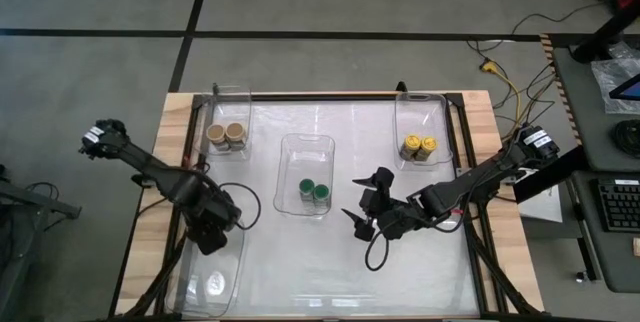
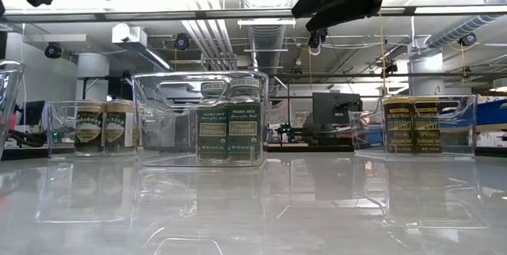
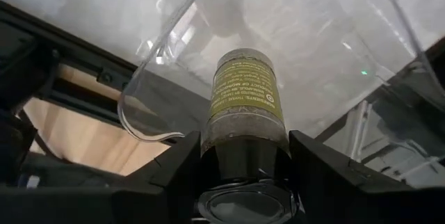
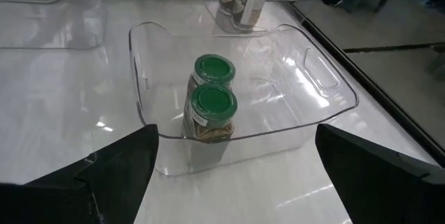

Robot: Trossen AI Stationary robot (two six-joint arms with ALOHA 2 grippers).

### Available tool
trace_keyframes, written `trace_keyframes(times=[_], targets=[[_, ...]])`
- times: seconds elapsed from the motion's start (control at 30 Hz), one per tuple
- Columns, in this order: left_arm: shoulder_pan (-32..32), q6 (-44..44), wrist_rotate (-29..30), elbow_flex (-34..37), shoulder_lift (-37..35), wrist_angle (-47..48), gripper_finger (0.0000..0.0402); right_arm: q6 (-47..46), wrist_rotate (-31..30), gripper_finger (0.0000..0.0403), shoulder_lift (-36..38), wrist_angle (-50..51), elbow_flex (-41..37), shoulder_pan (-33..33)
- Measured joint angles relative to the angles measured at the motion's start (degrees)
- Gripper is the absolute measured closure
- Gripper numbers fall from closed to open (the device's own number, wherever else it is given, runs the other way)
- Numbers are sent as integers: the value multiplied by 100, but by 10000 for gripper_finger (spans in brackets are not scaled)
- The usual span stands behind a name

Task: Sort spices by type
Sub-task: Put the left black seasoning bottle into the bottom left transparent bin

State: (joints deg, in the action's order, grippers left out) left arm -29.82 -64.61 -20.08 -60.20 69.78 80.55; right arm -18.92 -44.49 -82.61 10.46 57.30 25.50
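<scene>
The left gripper (image 3: 243, 175) grips a black-lidded spice jar (image 3: 245, 99) between its fingers, above the near-left bin (image 1: 212, 280); the right gripper (image 1: 366, 205) hovers over the desk (image 1: 400, 272) with fingers spread wide, holding nothing; green jars (image 1: 314, 191) sit in the middle bin (image 1: 305, 145), tan jars (image 1: 226, 136) far left, yellow jars (image 1: 419, 146) far right.

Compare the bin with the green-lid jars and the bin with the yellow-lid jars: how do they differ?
The green-lid bin stands in the middle of the table; the yellow-lid bin stands at the far right corner. The first holds two green-lid jars, one in front of the other in the right wrist view; the second holds two yellow-lid jars, side by side in the low view. Both bins are clear plastic, and each holds one pair of matching jars.
</scene>
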Motion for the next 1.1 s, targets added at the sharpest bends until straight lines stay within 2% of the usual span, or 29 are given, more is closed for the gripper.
trace_keyframes(times=[0.27,0.57,0.7,1.1], targets=[[-473,-205,-276,0,526,-436,218,-7,5,24,0,-52,-31,102],[-1102,-908,-400,0,856,-1002,218,656,-2,24,-156,-919,-35,820],[-1396,-1269,-611,0,1004,-1216,218,500,-4,24,-405,-1042,-35,948],[-2059,-2140,-609,2,1450,-1909,218,87,156,24,-826,-1277,22,1120]])
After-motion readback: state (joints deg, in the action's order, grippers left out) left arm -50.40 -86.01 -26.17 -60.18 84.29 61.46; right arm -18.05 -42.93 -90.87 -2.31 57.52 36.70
